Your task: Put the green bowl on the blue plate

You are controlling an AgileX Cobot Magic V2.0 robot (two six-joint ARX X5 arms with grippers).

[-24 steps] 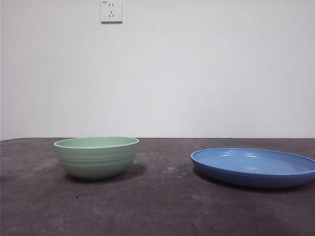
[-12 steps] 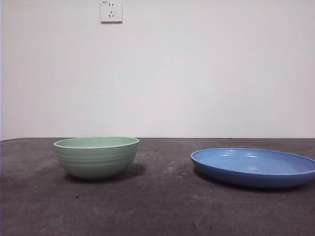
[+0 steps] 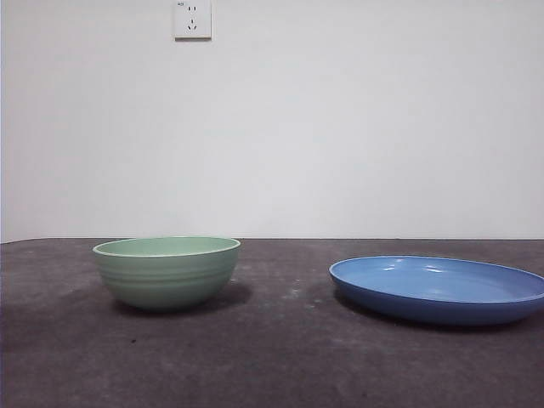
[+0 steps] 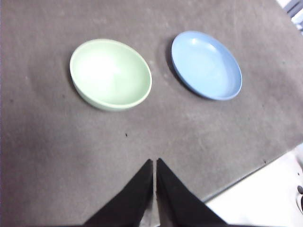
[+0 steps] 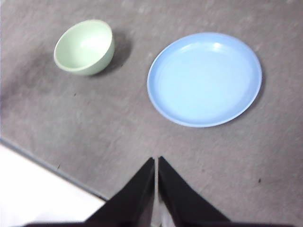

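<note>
A pale mint-green bowl [image 3: 167,272] sits upright on a dark grey table [image 3: 272,357], on the left in the front view. Faint horizontal ridges ring its outer wall, and its rim is a lighter shade. From above, in the wrist views, its inside is glossy and holds nothing.

To its right in the front view, well apart with bare table between them, lies the blue plate [image 3: 438,289]. It is wide, shallow and glossy, with a gently upturned rim, and it is clearly wider than the bowl. Its surface also holds nothing. The bowl rests on the table, not on the plate.

Behind the table stands a plain white wall [image 3: 340,127], with a white power socket [image 3: 192,19] high up above the bowl.

Neither arm appears in the front view. The left gripper [image 4: 155,163] hangs high above the table, its two black jaws pressed together with only a hairline gap, grasping nothing; both dishes lie far below it. The right gripper [image 5: 156,161] is likewise raised, jaws clenched together and holding nothing, with the plate nearer to it than the bowl.
</note>
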